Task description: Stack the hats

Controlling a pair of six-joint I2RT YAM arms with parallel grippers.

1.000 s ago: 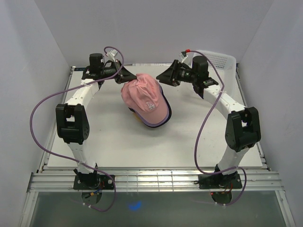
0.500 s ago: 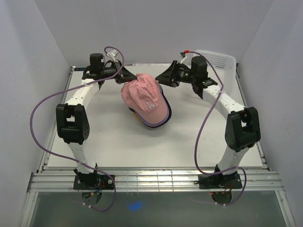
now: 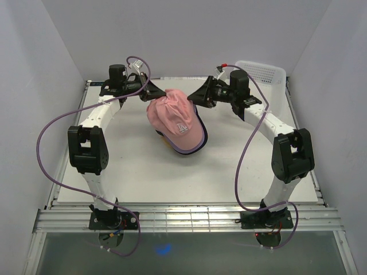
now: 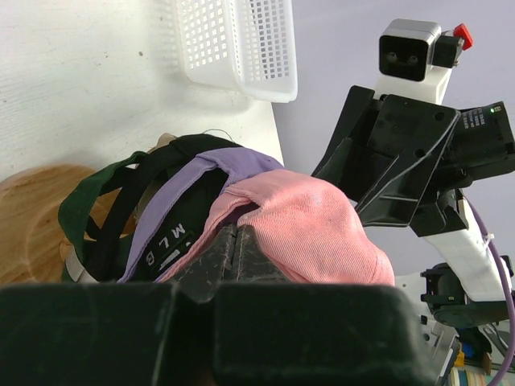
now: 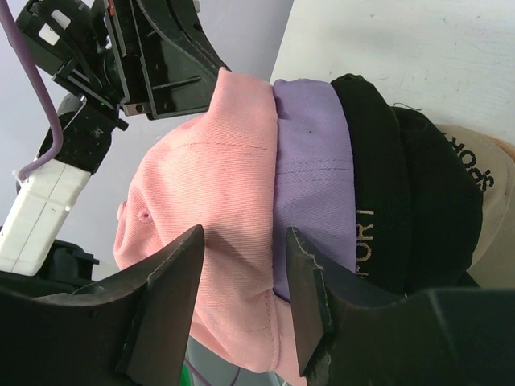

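Top external | mid-tabletop [image 3: 132, 172]: pink hat [image 3: 175, 117] caps the stack, lavender hat [image 5: 310, 161] and black hat [image 5: 386, 185] nested beneath | looks like soft, light cloth, the crown crumples, so grip the firmer rim | just behind: left pincer [image 3: 156, 98] pinching the pink hat's back edge, right pincer [image 3: 194, 98] spread beside the crown | far corner: basket [image 3: 261, 71]

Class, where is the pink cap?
Top view: the pink cap sits at the table centre, atop the lavender cap, its rear pinched by the left gripper.
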